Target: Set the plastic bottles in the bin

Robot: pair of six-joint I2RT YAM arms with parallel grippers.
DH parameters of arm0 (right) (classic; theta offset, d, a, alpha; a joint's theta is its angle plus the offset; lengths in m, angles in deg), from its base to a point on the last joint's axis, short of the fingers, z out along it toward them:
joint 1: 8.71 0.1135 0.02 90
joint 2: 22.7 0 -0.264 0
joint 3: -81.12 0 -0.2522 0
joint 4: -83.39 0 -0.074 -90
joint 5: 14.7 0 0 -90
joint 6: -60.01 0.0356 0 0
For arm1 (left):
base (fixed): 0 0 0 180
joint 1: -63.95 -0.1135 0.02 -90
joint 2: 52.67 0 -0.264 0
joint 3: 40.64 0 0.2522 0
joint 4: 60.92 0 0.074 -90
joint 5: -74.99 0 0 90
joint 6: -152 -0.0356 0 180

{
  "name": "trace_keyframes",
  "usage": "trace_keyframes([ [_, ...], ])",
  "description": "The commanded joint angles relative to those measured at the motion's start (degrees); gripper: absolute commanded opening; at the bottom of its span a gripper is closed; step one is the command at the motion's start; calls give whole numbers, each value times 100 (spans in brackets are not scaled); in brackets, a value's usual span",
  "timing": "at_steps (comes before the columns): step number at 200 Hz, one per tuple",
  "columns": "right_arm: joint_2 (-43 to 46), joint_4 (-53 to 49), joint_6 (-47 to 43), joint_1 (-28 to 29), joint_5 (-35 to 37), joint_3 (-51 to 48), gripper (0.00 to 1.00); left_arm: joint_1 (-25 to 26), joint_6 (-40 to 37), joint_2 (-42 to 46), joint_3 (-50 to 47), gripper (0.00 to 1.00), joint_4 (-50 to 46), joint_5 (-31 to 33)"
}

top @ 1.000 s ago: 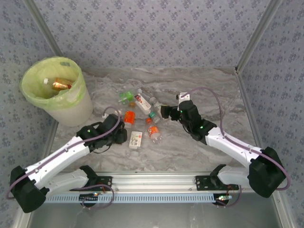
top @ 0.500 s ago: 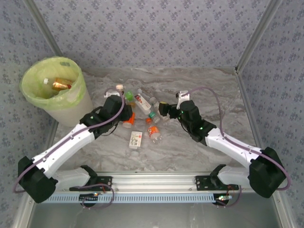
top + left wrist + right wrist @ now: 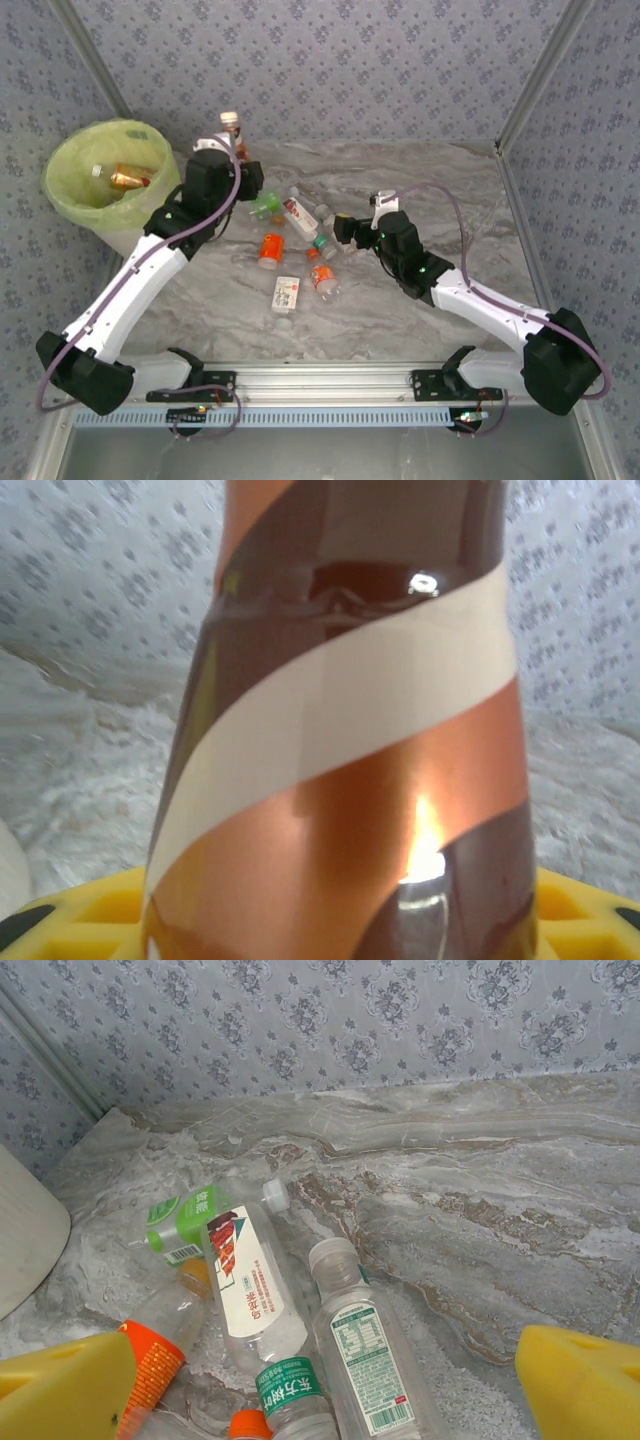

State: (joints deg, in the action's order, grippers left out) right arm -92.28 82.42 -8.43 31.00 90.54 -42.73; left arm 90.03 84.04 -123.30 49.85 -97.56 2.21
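Since a second ago the left arm has swung up from the desk (image 3: 420, 170) toward the bin (image 3: 62, 195), carrying a bottle with it; the right arm has barely shifted.

From above, the left claw (image 3: 229, 150) holds the copper-banded bottle (image 3: 231, 127) upright, white cap on top, just right of the bin's rim and not yet over it. The fingers themselves are hidden by the wrist here, so the grip is only likely from this angle. The bin is tall, round and white, lined with a crinkled yellow-green bag, and an amber bottle (image 3: 128, 180) lies inside. On the veined grey marble-look desk lie the loose plastic bottles (image 3: 300, 213), among them an orange one (image 3: 270, 248) and a flat white-labelled one (image 3: 286, 293). The right claw (image 3: 345, 230) sits just beside this cluster.

At the left wrist, the copper-banded bottle (image 3: 350, 780) shows a glossy label of copper, brown and cream diagonal bands, seated between the yellow pads (image 3: 70, 915), jaws narrowed onto it.

At the right wrist, the right claw (image 3: 320, 1385) stands wide, its yellow fingertips (image 3: 60, 1385) far apart, holding nothing. Below lie a green-labelled bottle (image 3: 190, 1222), a clear one with a red-and-white label (image 3: 245, 1285) and a ribbed clear one (image 3: 365, 1345), touching side by side.
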Motion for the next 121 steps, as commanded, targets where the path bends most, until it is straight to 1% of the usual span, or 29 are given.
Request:
trace_keyframes([
  [1,-105,-104,-121,37,150,273,100,-354,-368,101,310,47,71,123],
  [36,-156,-256,-171,37,246,374,100,-966,-472,107,508,47,92,170],
  [81,-187,-313,-83,31,322,401,100,-1820,-386,-39,791,46,-42,126],
  [96,-207,-352,-60,33,338,426,100,-2179,-223,-144,940,46,-276,-63],
  [113,-214,-400,-39,37,348,444,100,-2555,-83,-270,1144,48,-606,-545],
  [121,-214,-424,-17,37,364,445,100,-2665,-45,-353,1255,48,-800,-648],
])
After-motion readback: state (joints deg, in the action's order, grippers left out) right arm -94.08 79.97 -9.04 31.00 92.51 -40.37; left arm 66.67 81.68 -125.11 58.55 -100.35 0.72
